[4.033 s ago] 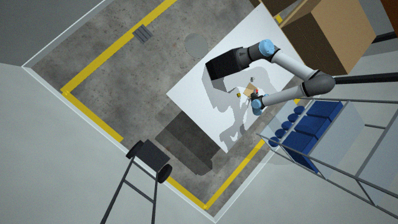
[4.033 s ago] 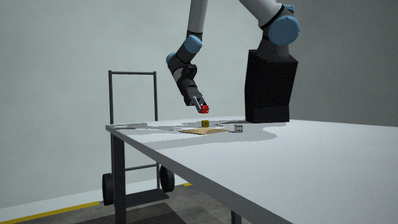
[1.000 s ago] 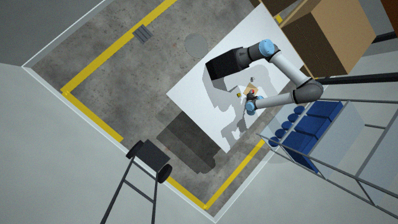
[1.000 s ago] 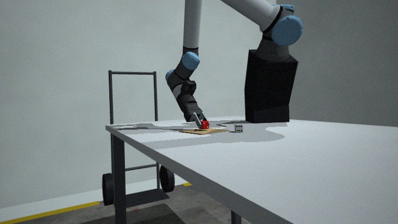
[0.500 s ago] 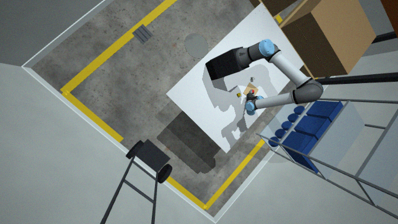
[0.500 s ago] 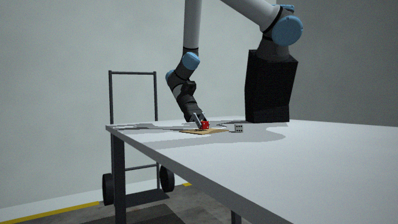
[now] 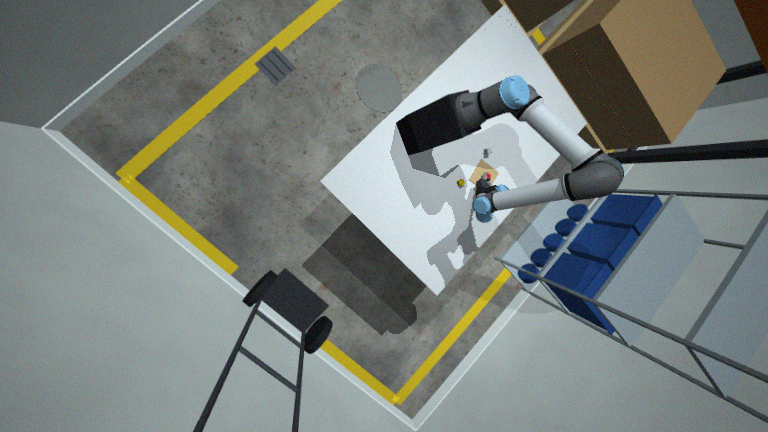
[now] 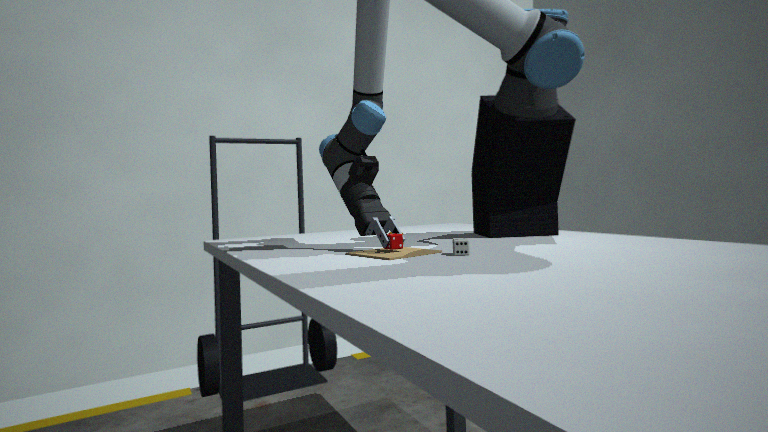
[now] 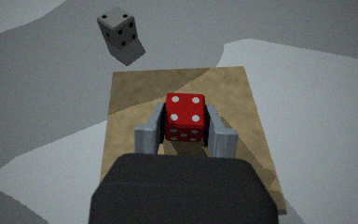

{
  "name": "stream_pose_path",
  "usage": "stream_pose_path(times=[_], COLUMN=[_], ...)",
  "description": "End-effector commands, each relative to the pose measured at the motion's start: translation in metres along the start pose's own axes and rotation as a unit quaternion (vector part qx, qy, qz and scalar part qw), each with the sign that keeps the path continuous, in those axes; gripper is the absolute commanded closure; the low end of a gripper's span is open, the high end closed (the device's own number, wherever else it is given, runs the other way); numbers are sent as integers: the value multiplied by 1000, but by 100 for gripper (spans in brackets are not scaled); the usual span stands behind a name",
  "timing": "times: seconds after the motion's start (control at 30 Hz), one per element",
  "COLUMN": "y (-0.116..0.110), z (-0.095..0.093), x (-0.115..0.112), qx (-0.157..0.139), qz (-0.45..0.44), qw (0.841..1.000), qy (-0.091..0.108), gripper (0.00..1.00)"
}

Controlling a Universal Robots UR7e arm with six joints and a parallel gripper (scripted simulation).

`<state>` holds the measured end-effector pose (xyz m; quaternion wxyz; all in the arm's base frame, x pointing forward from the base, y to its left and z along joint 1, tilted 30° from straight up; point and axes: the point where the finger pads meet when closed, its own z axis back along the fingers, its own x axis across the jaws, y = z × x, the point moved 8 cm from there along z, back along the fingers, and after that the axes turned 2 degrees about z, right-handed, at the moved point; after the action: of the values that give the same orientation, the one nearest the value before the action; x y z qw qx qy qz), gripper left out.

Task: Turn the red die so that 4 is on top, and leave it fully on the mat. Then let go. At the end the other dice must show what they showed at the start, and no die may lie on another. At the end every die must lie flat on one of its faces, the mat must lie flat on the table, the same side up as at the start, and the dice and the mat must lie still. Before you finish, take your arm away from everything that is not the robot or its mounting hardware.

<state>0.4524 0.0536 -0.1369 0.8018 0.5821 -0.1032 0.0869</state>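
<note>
The red die (image 9: pixel 185 117) (image 8: pixel 396 241) (image 7: pixel 488 176) sits between the two grey fingers of my gripper (image 9: pixel 185 122) (image 8: pixel 391 238) (image 7: pixel 484 180), which is shut on it. The gripper holds the die low over the middle of the tan mat (image 9: pixel 233 89) (image 8: pixel 416 252) (image 7: pixel 481 167), at or just above its surface. In the wrist view the die's upper face shows four white pips. The arm comes down at a slant from the left in the exterior view.
A grey-white die (image 9: pixel 117 29) (image 8: pixel 460 246) (image 7: pixel 485 151) lies on the white table (image 8: pixel 566 302) off the mat's far corner. A yellow die (image 7: pixel 461 182) lies on the table beside the mat. The black robot base (image 8: pixel 521 167) stands behind.
</note>
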Motion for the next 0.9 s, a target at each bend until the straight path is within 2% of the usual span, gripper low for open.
stream_pose_path(times=[0.0, 0.87], y=[0, -3], z=[0, -2], x=[0, 0], qx=[0, 0], qz=[0, 0], qw=[1000, 1000], qy=[0, 0], gripper=[43, 43])
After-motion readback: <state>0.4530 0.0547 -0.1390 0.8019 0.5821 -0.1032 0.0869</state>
